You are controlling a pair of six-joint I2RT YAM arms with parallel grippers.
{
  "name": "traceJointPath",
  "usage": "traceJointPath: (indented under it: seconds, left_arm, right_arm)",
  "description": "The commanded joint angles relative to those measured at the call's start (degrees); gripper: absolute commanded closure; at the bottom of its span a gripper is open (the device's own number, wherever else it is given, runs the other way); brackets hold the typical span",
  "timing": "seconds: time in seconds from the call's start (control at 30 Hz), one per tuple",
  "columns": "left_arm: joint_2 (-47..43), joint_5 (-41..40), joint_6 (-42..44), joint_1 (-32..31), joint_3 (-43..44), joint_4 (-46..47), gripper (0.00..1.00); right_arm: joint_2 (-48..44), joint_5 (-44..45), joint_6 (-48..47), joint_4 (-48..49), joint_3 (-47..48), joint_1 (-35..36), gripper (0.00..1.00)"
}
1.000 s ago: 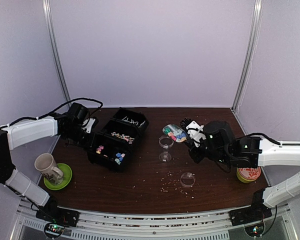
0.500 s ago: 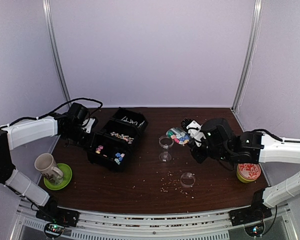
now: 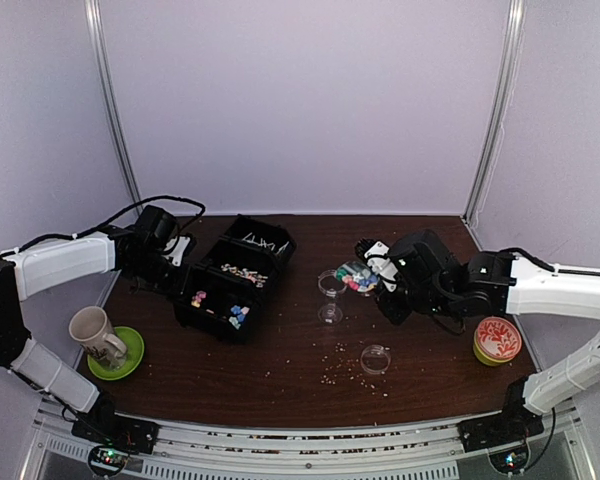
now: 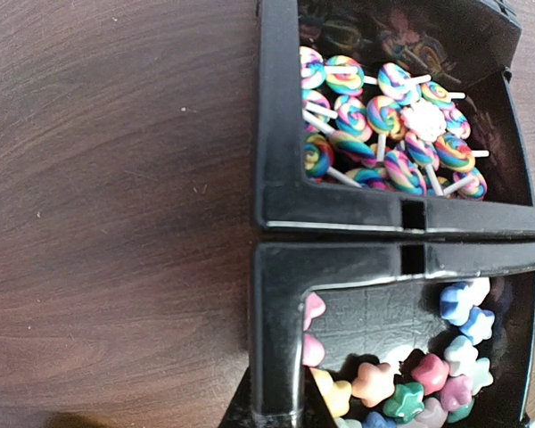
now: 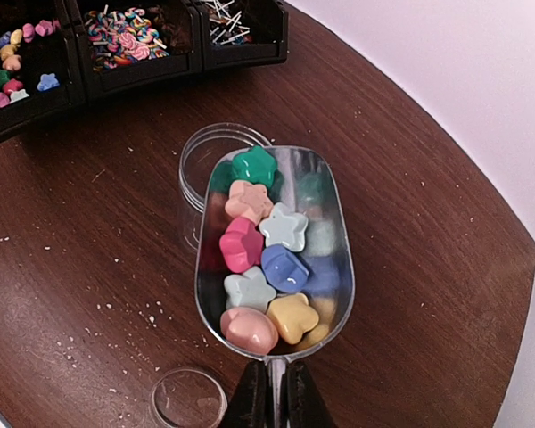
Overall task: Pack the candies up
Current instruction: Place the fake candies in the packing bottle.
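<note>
A row of black bins [image 3: 187, 308] holds the candies: white sticks [image 3: 263, 240], swirled rainbow-coloured lollipops [image 4: 383, 125] and multicoloured stars [image 4: 428, 374]. My left gripper [image 3: 173, 263] is at the bins' left end. In the left wrist view it [image 4: 281, 408] is shut on the star bin's wall [image 4: 276, 303]. My right gripper [image 5: 274, 397] is shut on the handle of a clear scoop [image 5: 334, 223] filled with star candies [image 5: 266, 241]. The scoop's tip is over the rim of an open clear jar [image 5: 196, 165]. In the top view the scoop [image 3: 354, 274] is right beside the jar [image 3: 331, 285].
The jar's clear lid [image 3: 375, 358] lies on the table near the front, with pale crumbs [image 3: 330, 368] scattered around it. A mug [image 3: 95, 333] stands on a green saucer [image 3: 130, 357] at the front left. A red-patterned bowl [image 3: 497, 339] sits at the right.
My right gripper has turned the filled scoop a little, keeping it at the jar's rim. The left arm and the bins have not moved.
</note>
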Motion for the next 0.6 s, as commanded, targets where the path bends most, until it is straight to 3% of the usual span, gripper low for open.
traceJointPath:
  seconds: [0.0, 0.57]
  left_arm:
    - [-2.72, 2.69, -0.57, 0.29, 4.77, 9.47, 1.0]
    - [-2.83, 2.71, -0.49, 0.28, 4.73, 9.43, 1.0]
  right_arm:
    - [1.26, 1.12, 0.7, -3.06, 3.58, -0.52, 1.0]
    - [4.22, -0.64, -0.53, -9.38, 8.38, -0.64, 1.0]
